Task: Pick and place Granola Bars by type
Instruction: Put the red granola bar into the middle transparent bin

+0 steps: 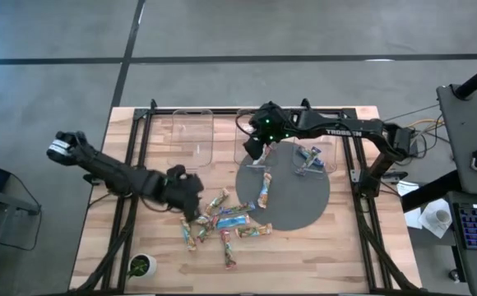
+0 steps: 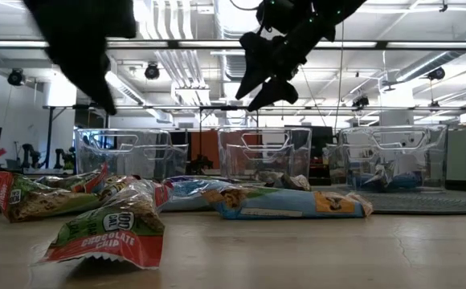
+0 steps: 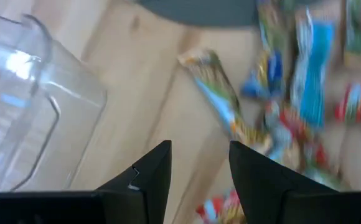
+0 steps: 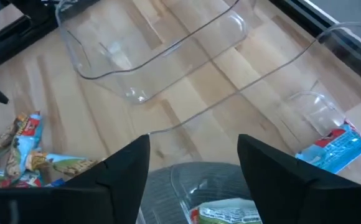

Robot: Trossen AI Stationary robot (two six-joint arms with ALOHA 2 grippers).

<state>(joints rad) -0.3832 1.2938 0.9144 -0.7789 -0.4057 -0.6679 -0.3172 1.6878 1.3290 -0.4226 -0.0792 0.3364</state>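
Several granola bars (image 1: 218,220) in blue, green and red wrappers lie in a loose pile on the wooden table, near its front. My left gripper (image 1: 191,197) hangs open just above the pile's left end, nothing between its fingers (image 3: 199,165). One more bar (image 1: 263,191) lies on the grey round mat (image 1: 304,205). My right gripper (image 1: 255,150) stands open in the air over the middle clear bin (image 4: 187,186), where a green bar (image 4: 227,211) lies. Blue bars (image 1: 310,158) lie in the right bin (image 4: 330,93).
The left clear bin (image 1: 193,136) stands at the back with nothing showing in it. A small green potted plant (image 1: 142,265) sits at the table's front left corner. Black frame rails (image 1: 136,156) run along both sides of the table.
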